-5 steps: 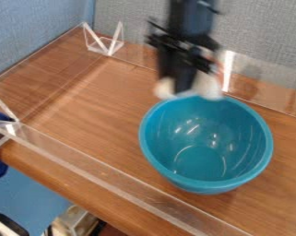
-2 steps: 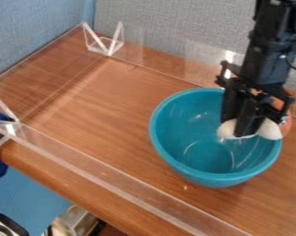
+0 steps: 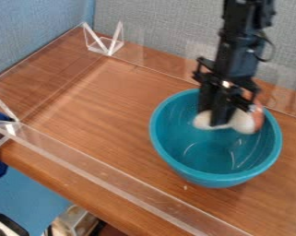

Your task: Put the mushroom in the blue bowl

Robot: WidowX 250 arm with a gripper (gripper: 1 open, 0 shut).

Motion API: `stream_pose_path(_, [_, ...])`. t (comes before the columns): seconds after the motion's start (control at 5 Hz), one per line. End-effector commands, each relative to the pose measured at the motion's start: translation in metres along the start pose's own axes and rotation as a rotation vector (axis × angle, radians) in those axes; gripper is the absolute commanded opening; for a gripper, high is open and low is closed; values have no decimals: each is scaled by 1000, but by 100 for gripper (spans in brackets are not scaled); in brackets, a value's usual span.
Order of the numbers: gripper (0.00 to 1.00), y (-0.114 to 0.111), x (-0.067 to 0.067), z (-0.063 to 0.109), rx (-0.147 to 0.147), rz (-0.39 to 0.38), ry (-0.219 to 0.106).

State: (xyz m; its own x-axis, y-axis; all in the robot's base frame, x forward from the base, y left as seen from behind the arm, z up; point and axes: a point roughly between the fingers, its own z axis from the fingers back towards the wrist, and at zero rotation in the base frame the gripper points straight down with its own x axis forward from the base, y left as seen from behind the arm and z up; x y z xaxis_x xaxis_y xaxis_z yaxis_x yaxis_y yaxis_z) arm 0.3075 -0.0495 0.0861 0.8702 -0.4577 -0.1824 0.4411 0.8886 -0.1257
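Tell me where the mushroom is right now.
Right side of the camera view: the mushroom is held in the shut pincer, just inside the blue bowl, above its far half.

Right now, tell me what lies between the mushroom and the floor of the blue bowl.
Nothing: in the camera view, the shut tool holds the mushroom above the blue bowl's bare floor.
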Motion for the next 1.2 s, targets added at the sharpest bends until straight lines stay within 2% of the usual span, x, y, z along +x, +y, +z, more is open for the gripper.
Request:
stream_pose_path(0.0, [0,30,-12,12,12,30,-31])
stream_pose_path(0.4, [0,6,1,12,35,0,-13])
stream_pose_path(0.6, [100,7,2,9,30,0,-4])
stream_pose_path(0.8, [100,9,5,8,29,4,3])
stream_pose_path(1.0, [100,10,1,16,38,22,-3])
